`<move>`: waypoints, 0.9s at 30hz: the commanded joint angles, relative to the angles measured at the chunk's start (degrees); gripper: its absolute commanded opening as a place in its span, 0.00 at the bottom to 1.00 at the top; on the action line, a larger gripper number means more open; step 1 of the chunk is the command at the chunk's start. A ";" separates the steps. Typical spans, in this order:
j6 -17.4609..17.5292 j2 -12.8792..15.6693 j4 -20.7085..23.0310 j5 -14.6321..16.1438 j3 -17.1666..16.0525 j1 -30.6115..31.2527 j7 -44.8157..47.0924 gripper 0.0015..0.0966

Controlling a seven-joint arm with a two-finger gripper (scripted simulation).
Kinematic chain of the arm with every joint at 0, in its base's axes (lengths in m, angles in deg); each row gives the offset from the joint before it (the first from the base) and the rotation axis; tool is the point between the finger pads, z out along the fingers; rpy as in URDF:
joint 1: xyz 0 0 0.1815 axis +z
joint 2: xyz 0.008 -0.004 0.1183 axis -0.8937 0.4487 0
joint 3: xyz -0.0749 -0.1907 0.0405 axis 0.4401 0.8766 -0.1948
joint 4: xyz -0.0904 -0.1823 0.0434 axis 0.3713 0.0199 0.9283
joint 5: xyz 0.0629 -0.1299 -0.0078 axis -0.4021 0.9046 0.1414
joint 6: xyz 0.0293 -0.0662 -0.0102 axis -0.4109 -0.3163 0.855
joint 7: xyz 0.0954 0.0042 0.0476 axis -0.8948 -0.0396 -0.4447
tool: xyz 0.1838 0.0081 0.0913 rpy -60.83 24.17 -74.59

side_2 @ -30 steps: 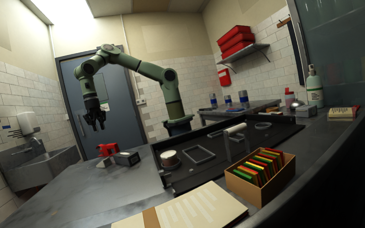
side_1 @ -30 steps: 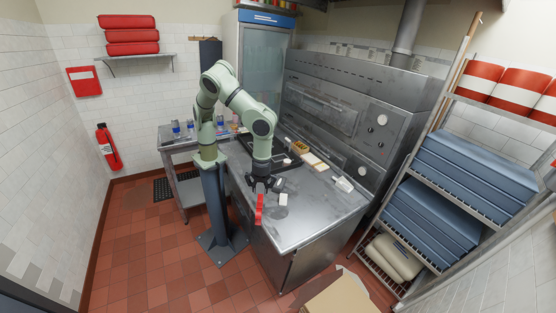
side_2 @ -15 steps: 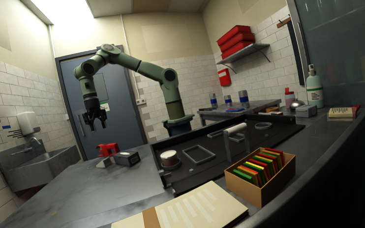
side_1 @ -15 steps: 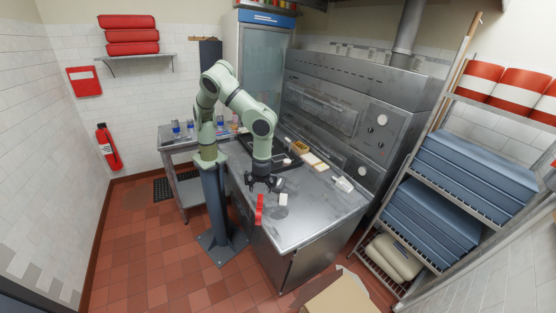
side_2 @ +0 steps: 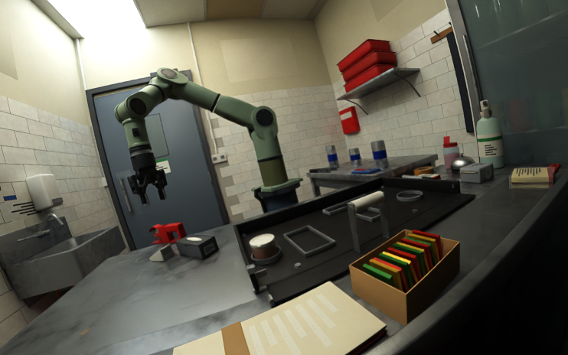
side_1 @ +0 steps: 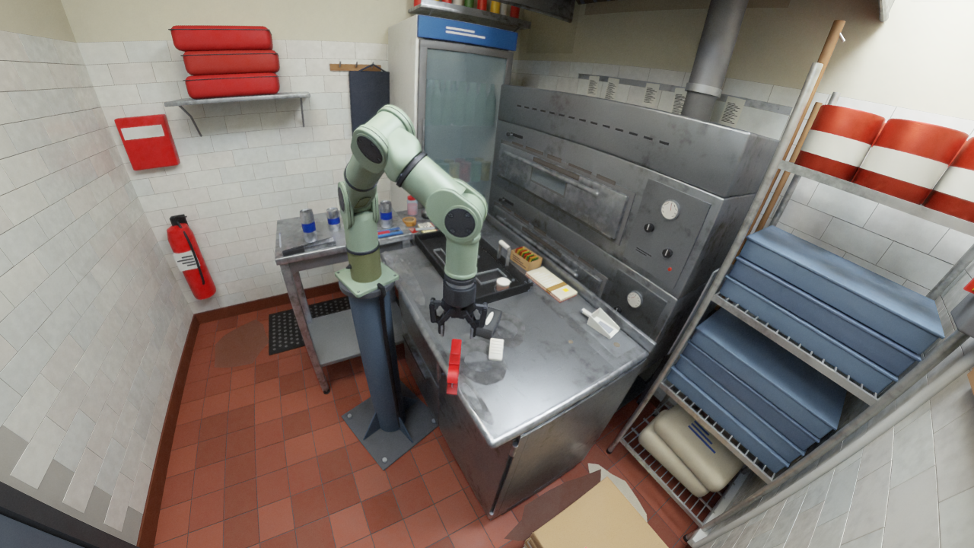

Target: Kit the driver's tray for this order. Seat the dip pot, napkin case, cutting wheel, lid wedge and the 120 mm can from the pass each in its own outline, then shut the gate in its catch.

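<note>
My gripper [side_1: 462, 322] [side_2: 148, 193] hangs open and empty above the counter's front edge, over the red cutting wheel [side_1: 453, 366] [side_2: 168, 232] that lies there. Beside the wheel sit the dark napkin case [side_1: 488, 322] [side_2: 197, 245] and the pale lid wedge [side_1: 496, 349] [side_2: 162, 253]. The dip pot [side_1: 503, 282] [side_2: 263, 247] sits on a round outline at the near end of the black tray [side_1: 473, 267] [side_2: 347, 226]. A square outline [side_2: 309, 240] lies beside it, and the gate's handle [side_2: 367, 200] stands upright mid-tray. Three blue-banded cans [side_1: 308, 222] [side_2: 379, 154] stand on the side table.
The counter's front edge [side_1: 436, 382] runs just under the wheel. A box of coloured cards [side_1: 526, 257] [side_2: 403, 264], a notepad [side_1: 552, 281] [side_2: 293, 326] and a white scoop [side_1: 601, 322] lie toward the oven [side_1: 599, 184]. A sink [side_2: 46, 255] lies beyond the counter's end.
</note>
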 commanded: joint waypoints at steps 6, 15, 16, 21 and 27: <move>-0.43 0.20 -0.54 1.45 -1.76 3.05 -7.30 0.77; -1.72 0.93 -2.08 5.56 -6.15 11.11 -27.39 0.77; -1.88 1.02 -2.27 6.06 -6.68 12.09 -29.86 0.77; -2.61 1.44 -3.14 8.41 -9.14 16.62 -41.27 0.77; -3.22 1.78 -3.84 10.34 -11.14 20.31 -50.63 0.77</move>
